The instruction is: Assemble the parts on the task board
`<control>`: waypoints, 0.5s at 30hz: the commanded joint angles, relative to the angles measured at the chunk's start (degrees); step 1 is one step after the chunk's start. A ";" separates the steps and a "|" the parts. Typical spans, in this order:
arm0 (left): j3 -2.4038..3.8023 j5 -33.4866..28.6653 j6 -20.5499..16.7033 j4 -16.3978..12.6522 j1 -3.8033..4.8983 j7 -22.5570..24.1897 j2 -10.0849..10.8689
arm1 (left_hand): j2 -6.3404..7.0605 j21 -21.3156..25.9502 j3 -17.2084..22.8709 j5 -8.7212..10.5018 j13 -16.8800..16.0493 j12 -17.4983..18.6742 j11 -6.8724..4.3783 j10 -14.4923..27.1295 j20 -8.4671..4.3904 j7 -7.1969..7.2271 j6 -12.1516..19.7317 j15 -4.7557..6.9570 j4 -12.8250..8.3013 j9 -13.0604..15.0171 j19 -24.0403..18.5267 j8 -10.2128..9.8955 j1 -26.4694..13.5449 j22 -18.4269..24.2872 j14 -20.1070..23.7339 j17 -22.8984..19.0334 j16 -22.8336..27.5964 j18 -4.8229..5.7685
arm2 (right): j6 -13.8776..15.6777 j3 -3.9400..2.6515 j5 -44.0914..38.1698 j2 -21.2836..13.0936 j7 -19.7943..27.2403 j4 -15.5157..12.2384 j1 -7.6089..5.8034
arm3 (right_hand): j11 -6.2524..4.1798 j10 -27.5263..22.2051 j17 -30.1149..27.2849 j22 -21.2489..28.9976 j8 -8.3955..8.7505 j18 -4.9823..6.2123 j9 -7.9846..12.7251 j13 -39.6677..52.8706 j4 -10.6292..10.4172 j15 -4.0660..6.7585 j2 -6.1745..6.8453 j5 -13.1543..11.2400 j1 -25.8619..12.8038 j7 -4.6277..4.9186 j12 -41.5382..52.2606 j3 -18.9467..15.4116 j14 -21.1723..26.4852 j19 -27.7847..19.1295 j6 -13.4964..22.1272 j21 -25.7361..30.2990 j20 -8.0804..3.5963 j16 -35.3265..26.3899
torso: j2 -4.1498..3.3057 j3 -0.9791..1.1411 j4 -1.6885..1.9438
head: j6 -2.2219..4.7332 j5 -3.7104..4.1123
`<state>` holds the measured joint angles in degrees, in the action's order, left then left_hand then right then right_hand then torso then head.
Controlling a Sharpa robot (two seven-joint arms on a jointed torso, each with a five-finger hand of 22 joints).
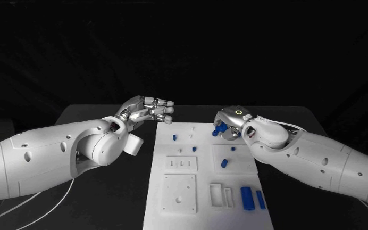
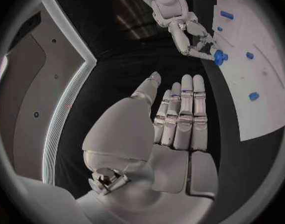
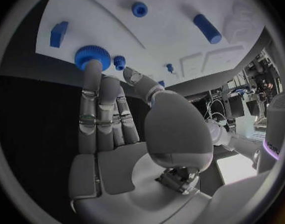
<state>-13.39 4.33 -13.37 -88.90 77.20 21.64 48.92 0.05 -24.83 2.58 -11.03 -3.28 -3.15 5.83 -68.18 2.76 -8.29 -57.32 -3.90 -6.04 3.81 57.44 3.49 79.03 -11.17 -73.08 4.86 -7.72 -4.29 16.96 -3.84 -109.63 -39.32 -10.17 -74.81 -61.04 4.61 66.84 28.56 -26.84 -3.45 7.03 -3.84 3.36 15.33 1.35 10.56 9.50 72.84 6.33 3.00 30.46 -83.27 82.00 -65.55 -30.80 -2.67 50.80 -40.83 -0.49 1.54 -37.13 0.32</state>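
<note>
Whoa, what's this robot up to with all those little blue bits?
It is assembling small blue parts on the white task board. Its right hand is at the board's far end, fingers on a blue gear, apparently placing or picking it up. The left hand hangs beside the board, holding nothing. Other blue pieces, such as a cylinder, wait nearer the robot.

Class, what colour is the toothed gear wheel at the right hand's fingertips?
Blue. The round toothed gear wheel shows best in the right wrist view.

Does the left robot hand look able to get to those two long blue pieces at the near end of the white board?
Probably yes: the left robot hand holds nothing, and nothing stands between it and the long blue pieces on the task board.
</note>
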 commanded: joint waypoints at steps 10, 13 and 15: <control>0.06 0.34 1.69 -0.24 0.15 -0.15 -0.27 | -0.18 -0.03 -0.76 -0.03 -0.07 -0.27 0.17 0.08 0.15 -0.24 0.69 -0.03 -0.17 0.06 -0.26 0.11 -0.44 0.49 0.46 -0.09 -0.25 0.16 | 0.31 -0.02 -2.06 0.72 -0.34 0.44 0.51 | 0.01 0.36 -0.51 -1.58 -0.14 0.93 -0.07 0.01 0.12 -0.03 0.63 -0.37 0.09 0.17 0.29 1.35 0.66 0.39 -0.01 0.77 -0.05 0.77 | -0.99 -0.18 0.28 | -0.04 0.05; 0.05 0.34 1.71 -0.30 0.15 -0.10 -0.30 | -0.18 -0.03 -0.76 -0.03 -0.07 -0.27 0.17 0.08 0.15 -0.24 0.69 -0.03 -0.17 0.06 -0.26 0.11 -0.44 0.49 0.46 -0.09 -0.25 0.16 | 0.15 -0.02 -2.06 1.01 -0.30 0.76 0.54 | -0.02 0.59 -0.60 -2.44 -0.18 0.93 -0.02 0.01 0.20 -0.11 0.73 -0.38 0.18 0.20 0.29 2.04 0.69 0.38 0.61 0.90 -0.01 1.01 | -1.17 -0.16 0.28 | -0.06 -0.06; 0.05 0.34 1.72 -0.35 0.15 -0.09 -0.31 | -0.18 -0.03 -0.76 -0.03 -0.07 -0.27 0.17 0.08 0.15 -0.24 0.69 -0.03 -0.17 0.06 -0.26 0.11 -0.44 0.49 0.46 -0.09 -0.25 0.16 | 0.09 -0.02 -2.05 1.13 -0.29 0.96 0.54 | -0.07 0.88 -0.60 -2.84 -0.13 0.95 -0.02 0.01 0.23 -0.06 0.73 -0.35 0.23 0.20 0.29 2.30 0.68 0.38 0.78 0.92 -0.02 1.16 | -1.29 -0.19 0.37 | 0.03 0.08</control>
<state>-13.39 4.44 -12.72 -89.02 77.20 21.28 48.76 0.05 -24.83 2.04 -11.03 -3.27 -3.15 5.83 -68.18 2.76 -8.49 -57.11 -3.90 -6.22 3.81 57.44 3.49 79.04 -10.74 -73.08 4.87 -7.72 -4.29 17.23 -3.84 -110.63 -38.29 -10.40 -73.97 -60.55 4.60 67.29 28.04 -29.58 -3.45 7.02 -3.84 3.35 15.57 1.22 10.79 9.27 73.07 6.58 3.00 32.29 -82.99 82.00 -65.30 -30.06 -2.67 51.65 -41.87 -0.64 1.80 -37.18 0.31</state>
